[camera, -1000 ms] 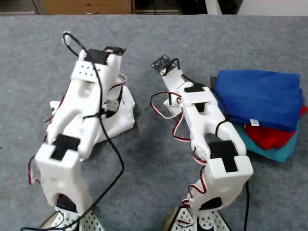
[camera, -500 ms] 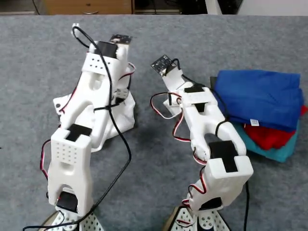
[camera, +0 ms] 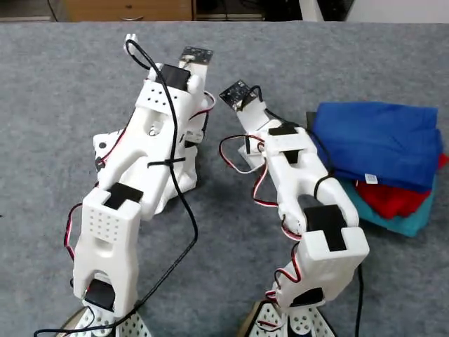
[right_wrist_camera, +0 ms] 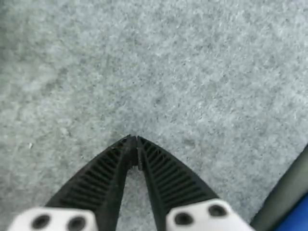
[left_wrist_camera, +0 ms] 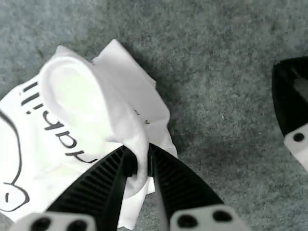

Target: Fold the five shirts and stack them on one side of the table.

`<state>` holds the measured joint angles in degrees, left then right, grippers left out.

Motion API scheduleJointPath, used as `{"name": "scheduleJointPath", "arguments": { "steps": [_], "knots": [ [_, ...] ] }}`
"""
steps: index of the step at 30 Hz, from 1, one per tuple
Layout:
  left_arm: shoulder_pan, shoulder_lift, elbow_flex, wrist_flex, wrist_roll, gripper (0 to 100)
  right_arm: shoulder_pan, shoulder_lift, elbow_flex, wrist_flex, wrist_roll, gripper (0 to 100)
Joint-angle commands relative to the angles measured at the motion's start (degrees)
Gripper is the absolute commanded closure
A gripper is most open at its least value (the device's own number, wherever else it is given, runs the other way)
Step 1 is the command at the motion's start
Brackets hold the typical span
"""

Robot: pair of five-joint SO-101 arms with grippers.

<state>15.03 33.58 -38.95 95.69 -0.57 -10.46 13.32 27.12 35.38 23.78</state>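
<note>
A folded white shirt [left_wrist_camera: 91, 110] with black print lies on the grey table, mostly under the left arm in the high view [camera: 175, 179]. My left gripper [left_wrist_camera: 140, 161] is shut on a fold at the shirt's edge. The right gripper [right_wrist_camera: 134, 144] is shut with nothing in it, its tips just above bare grey cloth near the table's middle. At the right side of the table is a stack of folded shirts: a blue one [camera: 379, 140] on top, a red one [camera: 389, 200] beneath, and a teal one [camera: 407, 221] at the bottom.
Grey felt covers the whole table [camera: 316, 63]. Wooden furniture [camera: 126, 10] stands beyond the far edge. The two arms' bases [camera: 280, 316] sit at the near edge, with loose cables hanging off both arms.
The left arm has swung to the right and farther from the base, dragging the white shirt with it toward the table's middle. The right arm has kept still.
</note>
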Motion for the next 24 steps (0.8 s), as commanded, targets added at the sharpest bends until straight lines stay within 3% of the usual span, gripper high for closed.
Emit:
{"name": "scheduleJointPath", "arguments": {
  "steps": [1, 4, 7, 12, 13, 15, 19, 24],
  "knots": [
    [-2.99, -0.66, -2.73, 2.02, 2.29, 86, 1.36, -2.77, -0.40, -1.14, -0.18, 99.3],
    [-5.71, -1.10, -2.90, 2.99, 2.29, 81, 1.36, -2.77, -0.40, -1.14, -0.18, 99.3],
    [-10.11, -1.10, -6.59, 4.84, 2.20, 82, 1.27, -2.86, -0.40, -1.14, -0.18, 99.3],
    [-21.54, -1.19, -14.42, 5.10, 2.20, 99, 0.92, -4.70, -2.15, 2.11, -0.18, 99.3],
    [-24.53, -1.19, -15.38, 5.19, 2.29, 98, 0.48, -6.20, -3.74, 4.57, -0.18, 99.3],
    [-30.59, -1.19, -15.82, 5.19, 2.11, 98, -2.07, -8.92, -8.48, 9.76, 0.62, 99.3],
    [-41.14, -1.19, -13.98, 5.19, 0.88, 98, -9.71, -8.31, -18.24, 16.44, 10.46, 99.3],
    [-48.18, -1.19, -8.62, 5.19, -2.02, 98, -17.36, 2.24, -34.86, 21.27, 11.96, 99.3]
  ]
}}
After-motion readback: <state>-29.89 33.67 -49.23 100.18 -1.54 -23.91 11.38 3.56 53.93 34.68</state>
